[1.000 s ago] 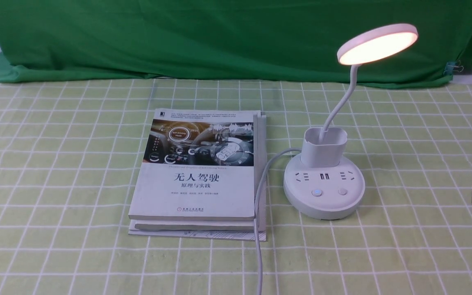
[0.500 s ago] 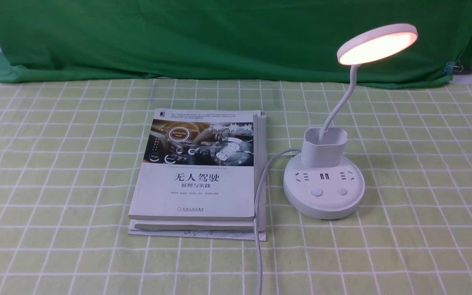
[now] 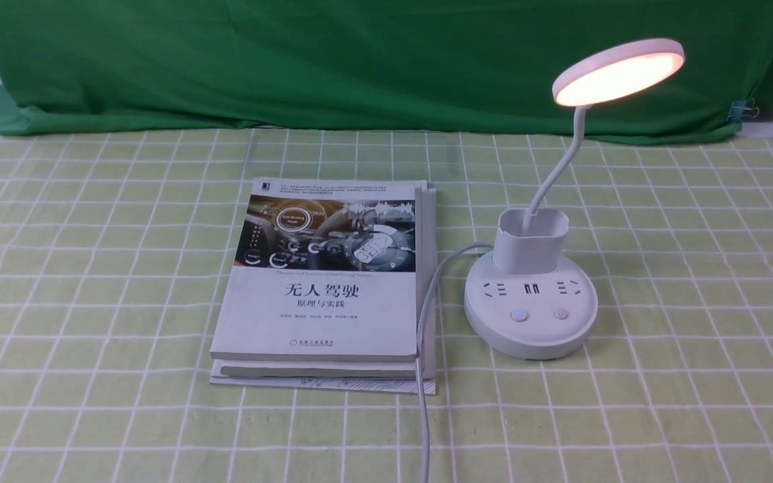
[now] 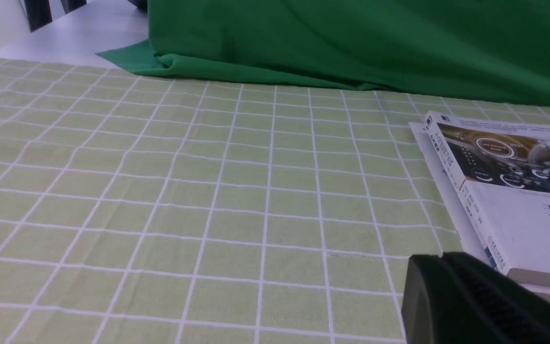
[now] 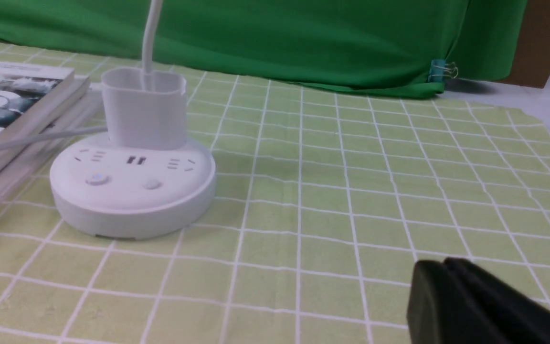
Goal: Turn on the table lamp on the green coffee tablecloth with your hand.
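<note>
The white table lamp (image 3: 529, 295) stands on the green checked tablecloth (image 3: 91, 268), right of centre. Its disc head (image 3: 618, 72) glows warm orange. The round base carries two buttons (image 3: 518, 315) and sockets; it also shows in the right wrist view (image 5: 132, 181). My right gripper (image 5: 439, 267) is shut and empty, low over the cloth, well apart from the lamp base. My left gripper (image 4: 439, 260) is shut and empty, above the cloth, well away from the books. Only a dark sliver of the left arm shows at the front view's lower left edge.
A stack of white books (image 3: 326, 288) lies left of the lamp, also in the left wrist view (image 4: 518, 200). The lamp's white cable (image 3: 423, 376) runs along the books toward the front edge. A dark green backdrop cloth (image 3: 359, 60) hangs behind.
The black right gripper that showed at the front view's right edge one second ago has moved out of that view. The lamp stays lit and nothing else moved.
</note>
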`<state>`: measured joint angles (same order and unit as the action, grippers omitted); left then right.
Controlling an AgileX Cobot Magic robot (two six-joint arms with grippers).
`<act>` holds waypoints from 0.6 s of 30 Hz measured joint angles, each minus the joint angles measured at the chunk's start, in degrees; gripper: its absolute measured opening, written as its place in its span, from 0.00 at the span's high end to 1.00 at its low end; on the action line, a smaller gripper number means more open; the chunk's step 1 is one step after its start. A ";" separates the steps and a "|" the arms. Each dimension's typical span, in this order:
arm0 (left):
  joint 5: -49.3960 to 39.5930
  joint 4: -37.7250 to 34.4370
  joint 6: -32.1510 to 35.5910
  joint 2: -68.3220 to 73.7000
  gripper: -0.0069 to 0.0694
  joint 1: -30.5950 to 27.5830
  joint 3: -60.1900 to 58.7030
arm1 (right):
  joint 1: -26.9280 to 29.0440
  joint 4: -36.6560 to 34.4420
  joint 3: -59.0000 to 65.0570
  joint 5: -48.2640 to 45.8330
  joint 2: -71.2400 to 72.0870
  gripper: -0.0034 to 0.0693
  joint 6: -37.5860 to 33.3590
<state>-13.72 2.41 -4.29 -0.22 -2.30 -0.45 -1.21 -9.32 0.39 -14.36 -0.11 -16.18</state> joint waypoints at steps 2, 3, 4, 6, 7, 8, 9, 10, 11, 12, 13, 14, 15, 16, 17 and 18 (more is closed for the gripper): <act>0.00 0.00 0.00 0.00 0.91 0.00 0.00 | 0.00 0.00 0.00 0.00 0.00 0.90 0.00; 0.00 0.00 0.00 0.00 0.91 0.00 0.00 | 0.00 0.00 0.00 0.00 0.00 0.90 0.00; 0.00 0.00 0.00 0.00 0.91 0.00 0.00 | 0.00 0.00 0.00 0.00 0.00 0.90 0.00; 0.00 0.00 0.00 0.00 0.91 0.00 0.00 | 0.00 0.00 0.00 0.00 0.00 0.90 0.00; 0.00 0.00 0.00 0.00 0.91 0.00 0.00 | 0.00 0.00 0.00 0.00 0.00 0.90 0.00; 0.00 0.00 0.00 0.00 0.91 0.00 0.00 | 0.00 0.00 0.00 0.00 0.00 0.90 0.00; 0.00 0.00 0.00 0.00 0.91 0.00 0.00 | 0.00 0.00 0.00 0.00 0.00 0.89 0.00; 0.00 0.00 0.00 0.00 0.91 0.00 0.00 | 0.00 0.00 0.00 0.00 0.00 0.89 0.00; 0.00 0.00 0.00 0.00 0.91 0.00 0.00 | 0.00 0.00 0.00 0.00 0.00 0.89 0.00; 0.00 0.00 0.00 0.00 0.91 0.00 0.00 | 0.00 0.00 0.00 0.00 0.00 0.89 0.00; 0.00 0.00 0.00 0.00 0.91 0.00 0.00 | 0.00 0.00 0.00 0.00 0.00 0.88 0.00; 0.00 0.00 0.00 0.00 0.91 0.00 0.00 | 0.00 0.00 0.00 0.00 0.00 0.88 0.00; 0.00 0.00 0.00 0.00 0.91 0.00 0.00 | 0.00 0.00 0.00 0.00 0.00 0.88 0.00; 0.00 0.00 0.00 0.00 0.91 0.00 0.00 | 0.00 0.00 0.00 0.00 0.00 0.88 0.00; 0.00 0.00 0.00 0.00 0.91 0.00 0.00 | 0.00 0.00 0.00 0.00 0.00 0.87 0.00; 0.00 0.00 0.00 0.00 0.91 0.00 0.00 | 0.00 0.00 0.00 0.00 0.00 0.87 0.00</act>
<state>-13.72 2.41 -4.29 -0.22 -2.30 -0.45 -1.21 -9.32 0.39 -14.36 -0.11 -16.18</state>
